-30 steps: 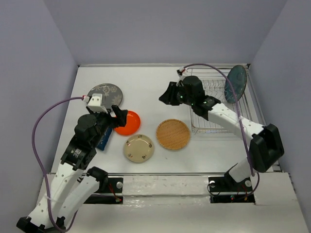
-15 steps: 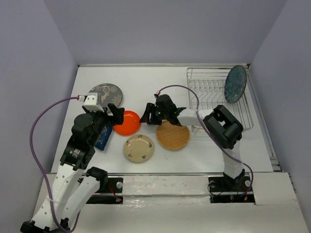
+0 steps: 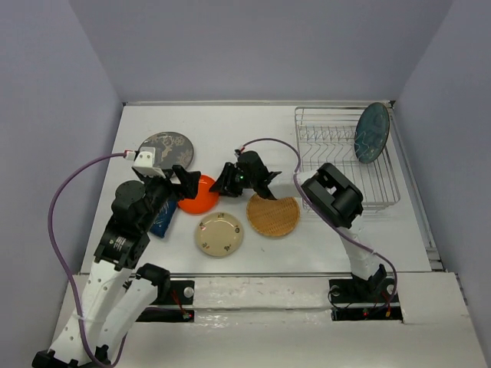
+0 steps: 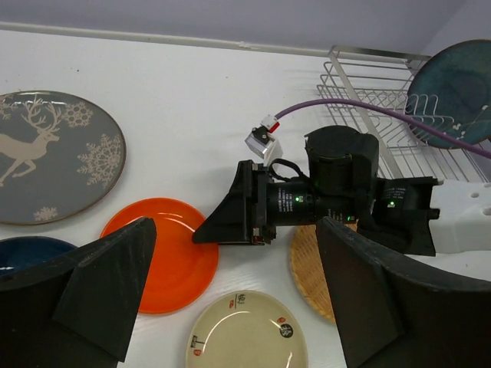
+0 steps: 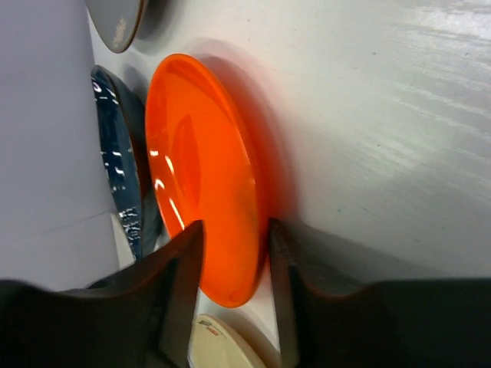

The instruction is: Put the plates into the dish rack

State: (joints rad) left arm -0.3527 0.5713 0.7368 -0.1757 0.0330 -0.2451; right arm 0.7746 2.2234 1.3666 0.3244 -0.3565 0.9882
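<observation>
The orange plate (image 3: 198, 201) lies flat on the table left of centre. My right gripper (image 3: 224, 182) is low at its right edge, open, with one finger on each side of the rim (image 5: 234, 230). My left gripper (image 3: 182, 180) hovers open and empty over the plate's left side (image 4: 235, 226). The teal plate (image 3: 372, 132) stands upright in the dish rack (image 3: 337, 142) at the back right. The wicker plate (image 3: 274, 215) and the cream plate (image 3: 219, 234) lie flat near the front. The deer plate (image 3: 165, 146) lies at the back left. The dark blue plate (image 3: 163, 221) is partly hidden under my left arm.
The right arm's purple cable (image 3: 268, 142) arcs over the table between the gripper and the rack. The right forearm (image 3: 330, 195) lies across the rack's near left corner. Grey walls close the table at the back and both sides.
My right gripper has swung from the rack leftward across the table and dropped onto the orange plate's right edge. My left gripper has stayed over the plate.
</observation>
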